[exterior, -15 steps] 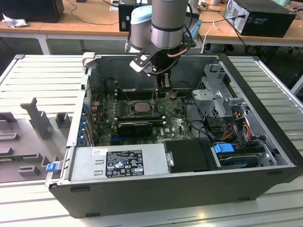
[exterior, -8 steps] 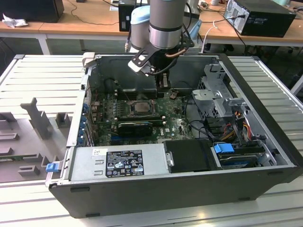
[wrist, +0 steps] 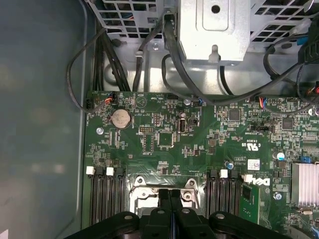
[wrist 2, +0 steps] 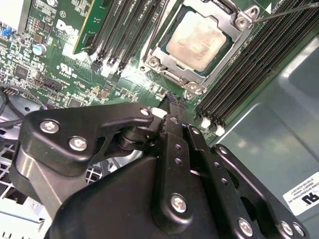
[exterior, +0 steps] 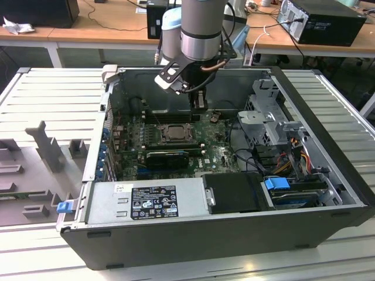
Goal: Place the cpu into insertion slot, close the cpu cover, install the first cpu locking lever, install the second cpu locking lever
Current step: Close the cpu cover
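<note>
The pale silvery cpu [wrist 2: 198, 40] lies flat in the insertion slot [wrist 2: 185, 82] on the green motherboard, seen also in the exterior view as the cpu [exterior: 176, 132]. The grey cpu cover [wrist 2: 162, 52] lies down around it, its window framing the chip. A thin locking lever [wrist 2: 286, 12] runs off from one socket corner. My gripper [exterior: 199, 103] hangs just behind the socket, above the board, with its black fingertips [wrist: 164, 196] pressed together and nothing between them. In the first wrist view the gripper [wrist: 170, 196] covers part of the insertion slot [wrist: 139, 191].
The long black graphics card [exterior: 167, 157] lies in front of the socket. Memory slots [wrist 2: 239, 64] flank it on both sides. A drive cage [exterior: 272, 126] with cables [exterior: 293, 158] stands at the exterior view's right, and the power supply [exterior: 152, 199] at the front. The case walls [exterior: 111, 88] enclose everything.
</note>
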`<action>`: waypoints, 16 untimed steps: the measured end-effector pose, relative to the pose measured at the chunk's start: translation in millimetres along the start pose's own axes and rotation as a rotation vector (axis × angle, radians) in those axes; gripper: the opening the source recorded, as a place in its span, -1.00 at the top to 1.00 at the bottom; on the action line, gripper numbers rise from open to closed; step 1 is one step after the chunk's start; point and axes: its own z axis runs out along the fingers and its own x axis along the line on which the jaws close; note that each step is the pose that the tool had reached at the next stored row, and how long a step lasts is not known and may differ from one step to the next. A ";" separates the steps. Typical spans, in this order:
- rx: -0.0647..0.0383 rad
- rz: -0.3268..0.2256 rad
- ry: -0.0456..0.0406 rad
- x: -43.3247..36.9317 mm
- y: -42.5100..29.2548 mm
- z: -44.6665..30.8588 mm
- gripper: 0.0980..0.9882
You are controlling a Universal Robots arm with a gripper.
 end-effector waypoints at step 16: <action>0.003 0.000 0.0030 -0.6 -30.5 17.0 0.98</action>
